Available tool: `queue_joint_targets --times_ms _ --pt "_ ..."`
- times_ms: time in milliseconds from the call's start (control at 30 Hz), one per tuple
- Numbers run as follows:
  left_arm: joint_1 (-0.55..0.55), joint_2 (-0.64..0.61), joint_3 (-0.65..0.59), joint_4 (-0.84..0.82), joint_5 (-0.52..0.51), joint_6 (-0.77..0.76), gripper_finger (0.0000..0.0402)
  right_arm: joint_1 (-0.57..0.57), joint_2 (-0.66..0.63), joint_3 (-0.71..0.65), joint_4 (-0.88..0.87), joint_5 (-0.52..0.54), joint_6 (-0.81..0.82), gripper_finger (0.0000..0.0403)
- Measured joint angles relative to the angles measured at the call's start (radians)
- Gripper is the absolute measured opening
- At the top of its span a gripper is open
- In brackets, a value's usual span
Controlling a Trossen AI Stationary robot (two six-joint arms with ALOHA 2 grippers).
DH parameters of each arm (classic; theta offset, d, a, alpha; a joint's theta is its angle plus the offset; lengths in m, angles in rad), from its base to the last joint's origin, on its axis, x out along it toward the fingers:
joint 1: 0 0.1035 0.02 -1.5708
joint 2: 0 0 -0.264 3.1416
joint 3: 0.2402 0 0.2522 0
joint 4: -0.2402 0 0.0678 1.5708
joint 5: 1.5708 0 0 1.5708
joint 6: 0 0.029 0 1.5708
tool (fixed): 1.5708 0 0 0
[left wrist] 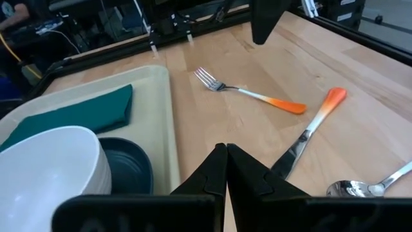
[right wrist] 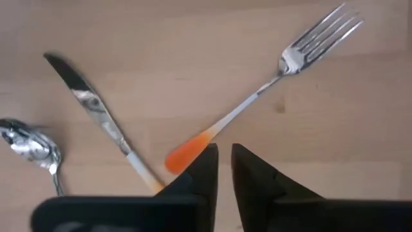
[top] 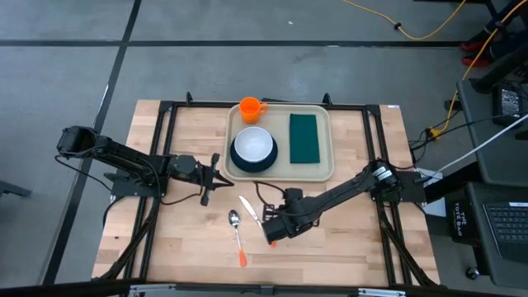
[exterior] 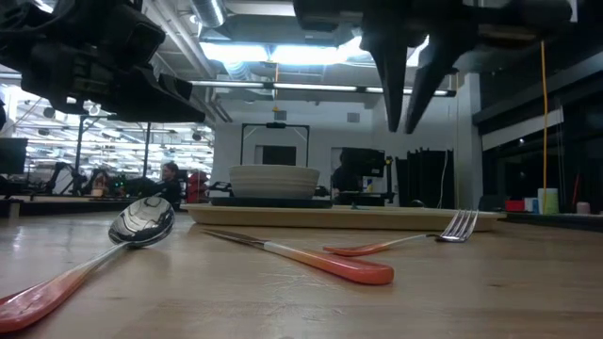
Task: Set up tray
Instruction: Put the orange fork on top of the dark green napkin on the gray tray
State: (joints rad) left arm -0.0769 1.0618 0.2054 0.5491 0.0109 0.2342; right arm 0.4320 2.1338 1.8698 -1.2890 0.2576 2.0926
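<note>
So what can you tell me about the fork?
The fork has shiny silver metal tines and neck and an orange handle that looks plastic. It lies flat on the bare wooden table, off the tray, near the knife. The right gripper hangs above its handle end, fingers slightly apart; nothing holds it.

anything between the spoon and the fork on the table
Yes, the knife lies between the spoon and the fork, all flat on the wooden table. The right wrist view shows it best; the low view confirms it.
</note>
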Motion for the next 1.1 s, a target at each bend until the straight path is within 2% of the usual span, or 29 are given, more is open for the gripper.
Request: queue_joint_targets --times_ms 267,367,500,633,800,1100 --pt "0.000 0.000 0.000 0.000 0.000 0.026 0.0002 -0.002 0.000 -0.075 0.007 0.002 0.149 0.0126" --pt "0.000 0.000 0.000 0.000 0.000 0.025 0.0005 -0.008 0.000 -0.110 0.047 -0.001 0.230 0.0153" --pt "0.000 0.000 0.000 0.000 0.000 0.024 0.0004 -0.021 0.000 -0.149 0.138 0.007 0.233 0.0175" --pt "0.000 0.000 0.000 0.000 0.000 0.023 0.0001 -0.038 0.000 -0.200 0.193 0.005 0.244 0.0180" --pt "0.000 0.000 0.000 0.000 0.000 0.023 0.0005 -0.056 0.000 -0.263 0.235 -0.064 0.295 0.0173" --pt "0.000 0.000 0.000 0.000 0.000 0.023 0.0002 -0.080 -0.003 -0.348 0.332 -0.085 0.316 0.0169"
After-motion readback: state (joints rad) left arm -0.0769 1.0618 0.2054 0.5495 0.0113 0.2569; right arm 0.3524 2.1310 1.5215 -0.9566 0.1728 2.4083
